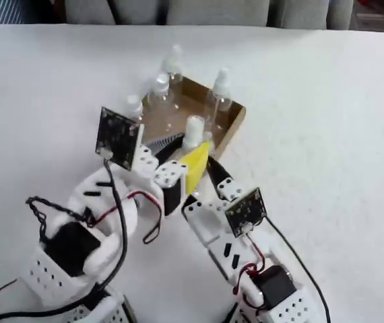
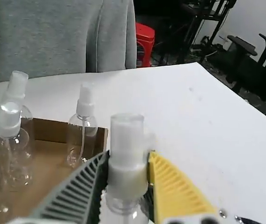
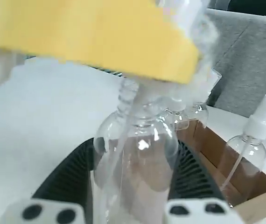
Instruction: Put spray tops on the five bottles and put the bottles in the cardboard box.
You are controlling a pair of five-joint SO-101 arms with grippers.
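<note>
My left gripper [image 2: 126,172] is shut on a white spray top [image 2: 126,149], grey finger on one side and yellow finger [image 2: 175,186] on the other. That top sits on the neck of a clear bottle [image 3: 135,163], which my right gripper [image 3: 135,149] holds shut between its black fingers. From above, the spray top [image 1: 193,129] and both grippers meet at the near edge of the cardboard box [image 1: 232,124]. Several capped bottles [image 1: 160,91] stand upright in the box.
The left arm's camera board [image 1: 118,138] and the right arm's camera board [image 1: 246,210] crowd the near side of the box. Loose cables [image 1: 145,215] lie near the left arm. White table [image 1: 327,134] stretches to the right.
</note>
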